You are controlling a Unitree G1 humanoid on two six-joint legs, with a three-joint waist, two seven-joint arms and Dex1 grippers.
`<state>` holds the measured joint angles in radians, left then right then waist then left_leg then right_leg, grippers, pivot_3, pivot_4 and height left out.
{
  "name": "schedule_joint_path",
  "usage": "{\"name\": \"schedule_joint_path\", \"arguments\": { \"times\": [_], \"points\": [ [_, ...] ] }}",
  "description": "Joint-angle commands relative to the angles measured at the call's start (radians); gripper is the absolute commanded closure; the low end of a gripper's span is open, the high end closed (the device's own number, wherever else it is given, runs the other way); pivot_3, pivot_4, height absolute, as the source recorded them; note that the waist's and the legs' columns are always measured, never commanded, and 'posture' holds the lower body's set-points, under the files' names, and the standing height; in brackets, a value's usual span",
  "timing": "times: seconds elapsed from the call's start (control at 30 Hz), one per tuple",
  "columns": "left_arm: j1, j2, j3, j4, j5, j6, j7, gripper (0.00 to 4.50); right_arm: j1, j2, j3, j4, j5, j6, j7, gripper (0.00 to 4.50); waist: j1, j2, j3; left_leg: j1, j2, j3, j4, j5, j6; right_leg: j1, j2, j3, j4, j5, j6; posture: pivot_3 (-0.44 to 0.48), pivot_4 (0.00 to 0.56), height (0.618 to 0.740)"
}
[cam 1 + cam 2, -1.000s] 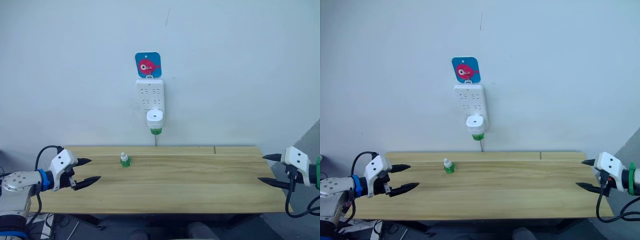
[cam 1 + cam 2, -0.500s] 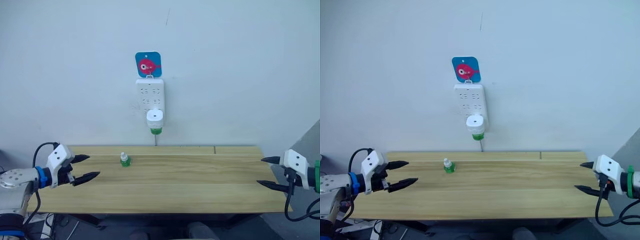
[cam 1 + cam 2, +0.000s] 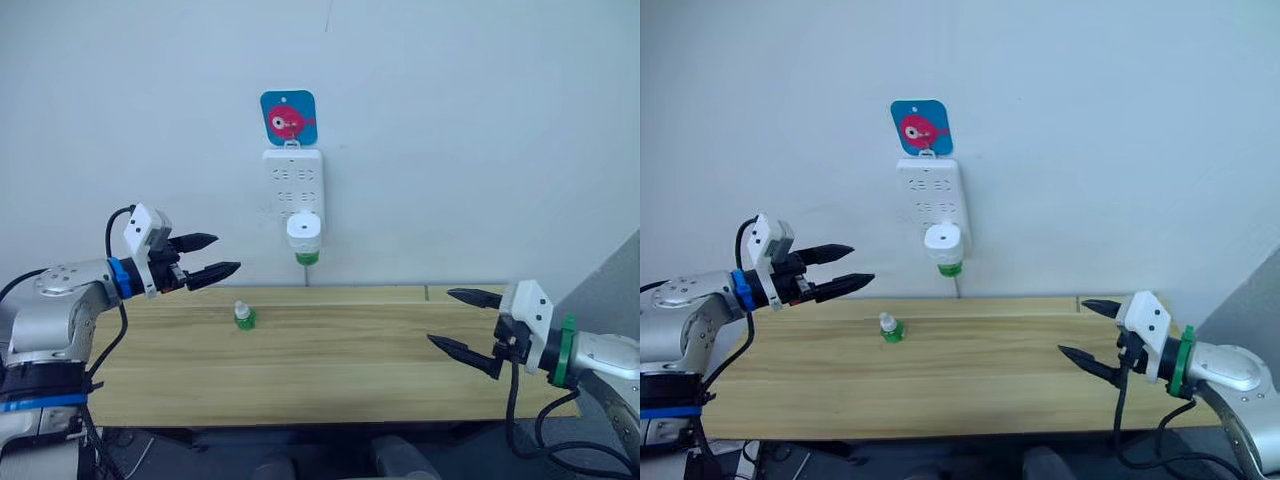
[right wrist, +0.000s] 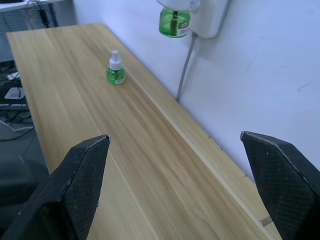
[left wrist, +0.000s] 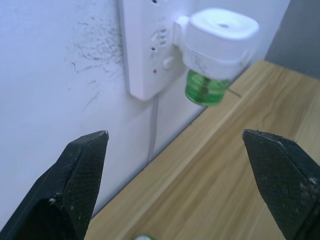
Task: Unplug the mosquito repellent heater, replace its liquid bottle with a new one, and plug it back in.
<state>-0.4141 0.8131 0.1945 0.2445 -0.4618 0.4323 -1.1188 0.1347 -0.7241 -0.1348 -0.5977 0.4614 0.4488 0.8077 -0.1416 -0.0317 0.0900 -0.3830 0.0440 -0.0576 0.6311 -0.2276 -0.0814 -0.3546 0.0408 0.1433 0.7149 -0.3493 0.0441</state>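
Small white rounded plastic mosquito repellent heater [image 3: 304,229] plugged into the bottom end of a long white plastic power strip [image 3: 293,184], hanging upright on the pale wall [image 3: 480,150]. Green see-through liquid bottle [image 5: 206,89] screwed in under the heater, well above the table's back edge. Blue square tag with a pink fish [image 3: 288,117] stuck right above the strip, grey cord [image 4: 185,70] dropping from the strip down behind the table.

On the long light wooden table [image 3: 330,370]: small green replacement bottle with a white cap [image 3: 242,315], standing upright near the back edge, left of centre, just below and left of the heater.

Left gripper [image 3: 207,256] up in the air over the back left part of the table, black fingers spread apart and empty, aimed at the heater but well short of it. Right gripper [image 3: 462,321] up in the air over the right end of the table, fingers wide apart too, nothing between them, pointing left along the tabletop.
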Motion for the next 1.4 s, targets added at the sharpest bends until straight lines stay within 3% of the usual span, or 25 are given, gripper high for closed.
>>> {"name": "schedule_joint_path", "arguments": {
  "times": [0.03, 0.17, 0.33, 1.03, 1.4],
  "points": [
    [-0.102, -0.026, -0.032, 0.078, 0.027, -0.013, 0.009, 0.00, -0.074, 0.048, 0.051, -0.111, 0.007, 0.086, -0.121, 0.12, -0.007, -0.001, 0.005, 0.000, 0.000, 0.000, 0.000, 0.000, 0.000, 0.000, 0.000, 0.000, 0.000, 0.000, 0.000, -0.192, 0.094, 0.704],
    [-0.180, -0.061, -0.048, 0.164, 0.043, -0.035, 0.002, 0.00, -0.152, 0.101, 0.093, -0.150, 0.019, 0.155, -0.199, 0.12, -0.028, -0.002, 0.008, -0.003, 0.000, 0.000, 0.000, 0.000, 0.000, -0.002, 0.001, 0.001, 0.000, 0.000, 0.000, -0.201, 0.096, 0.704],
    [-0.238, -0.091, -0.058, 0.256, 0.072, -0.080, 0.001, 1.18, -0.179, 0.121, 0.131, -0.181, 0.017, 0.192, -0.229, 0.00, -0.040, -0.001, 0.008, -0.015, 0.001, -0.003, 0.000, 0.000, 0.000, -0.013, 0.002, -0.002, 0.000, 0.000, 0.000, -0.214, 0.097, 0.704],
    [-0.438, -0.149, -0.097, 0.573, 0.193, -0.278, -0.060, 1.18, -0.332, 0.193, 0.174, -0.201, 0.067, 0.238, -0.267, 0.00, -0.062, 0.003, 0.021, -0.021, 0.001, -0.013, 0.004, 0.000, 0.000, -0.015, 0.002, -0.012, 0.002, 0.000, 0.000, -0.247, 0.111, 0.704],
    [-0.539, -0.180, -0.119, 0.710, 0.238, -0.337, -0.132, 1.18, -0.338, 0.162, 0.160, -0.220, 0.106, 0.261, -0.264, 0.00, -0.062, 0.007, 0.029, -0.032, 0.000, -0.024, 0.015, 0.000, 0.000, -0.017, 0.002, -0.022, 0.003, 0.001, 0.000, -0.259, 0.110, 0.704]
  ]
}}
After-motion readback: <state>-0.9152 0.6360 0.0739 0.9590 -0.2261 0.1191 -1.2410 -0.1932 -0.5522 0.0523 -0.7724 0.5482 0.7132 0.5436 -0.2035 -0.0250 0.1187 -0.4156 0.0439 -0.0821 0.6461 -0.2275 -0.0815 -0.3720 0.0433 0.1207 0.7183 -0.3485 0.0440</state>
